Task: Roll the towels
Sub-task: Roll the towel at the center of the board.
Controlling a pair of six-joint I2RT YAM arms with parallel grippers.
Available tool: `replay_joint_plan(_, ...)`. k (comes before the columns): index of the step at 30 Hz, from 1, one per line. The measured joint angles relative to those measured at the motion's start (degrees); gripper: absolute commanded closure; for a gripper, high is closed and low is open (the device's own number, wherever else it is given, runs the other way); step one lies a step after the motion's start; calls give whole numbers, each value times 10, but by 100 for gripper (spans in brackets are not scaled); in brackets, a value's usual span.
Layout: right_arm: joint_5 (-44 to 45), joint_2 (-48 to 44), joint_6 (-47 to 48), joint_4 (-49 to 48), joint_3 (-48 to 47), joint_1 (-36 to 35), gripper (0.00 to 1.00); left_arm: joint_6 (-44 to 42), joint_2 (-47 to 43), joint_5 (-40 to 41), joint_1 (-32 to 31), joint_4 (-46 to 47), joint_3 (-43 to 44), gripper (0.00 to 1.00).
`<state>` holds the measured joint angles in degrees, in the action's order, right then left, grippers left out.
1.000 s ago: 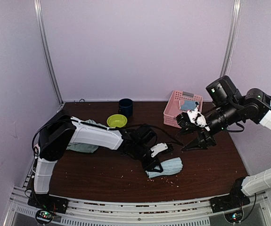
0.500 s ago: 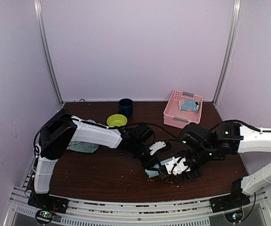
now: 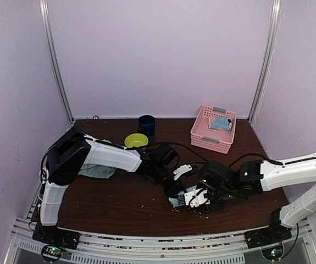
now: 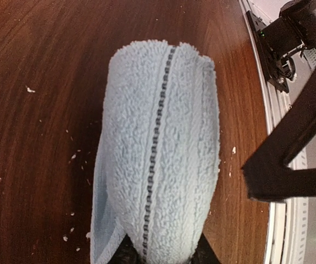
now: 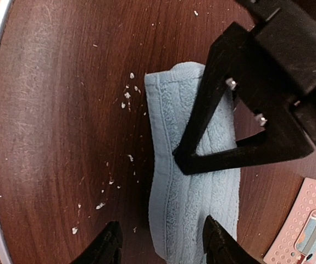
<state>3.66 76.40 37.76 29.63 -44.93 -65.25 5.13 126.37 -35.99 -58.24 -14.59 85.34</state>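
left tool (image 4: pixel 163 254): clamped on the near end of the pale blue towel (image 4: pixel 160 148), one dark finger on each side of the roll
right tool (image 5: pixel 163 247): fingers apart, astride the roll's other end; one finger clear of the cloth, the other at its edge
pale blue towel: rolled, lying on the counter (image 3: pixel 119 206) front-centre, between the two tools; dark stitched stripe along its top
in the way: left tool's black triangular finger crosses the roll in the right wrist view; from above both tools cover most of it
around: pale specks (image 5: pixel 127 91) on the counter beside the roll; lime-green bowl (image 3: pixel 136 141) and dark cup (image 3: pixel 146 125) at the back, well apart from it
mint green towel (image 3: pixel 96 171): bunched at the left, partly under the left arm (image 3: pixel 111 157)
pink basket (image 3: pixel 203 133): back right, light blue towel (image 3: pixel 219 123) inside
hard to tell: basket towel's pattern, too small
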Motion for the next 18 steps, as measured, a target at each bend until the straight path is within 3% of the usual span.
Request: replay_joint_plan(18, 59, 89, 43, -171, 51, -6, 39, 2, 31, -149, 47, -40, 18, 80)
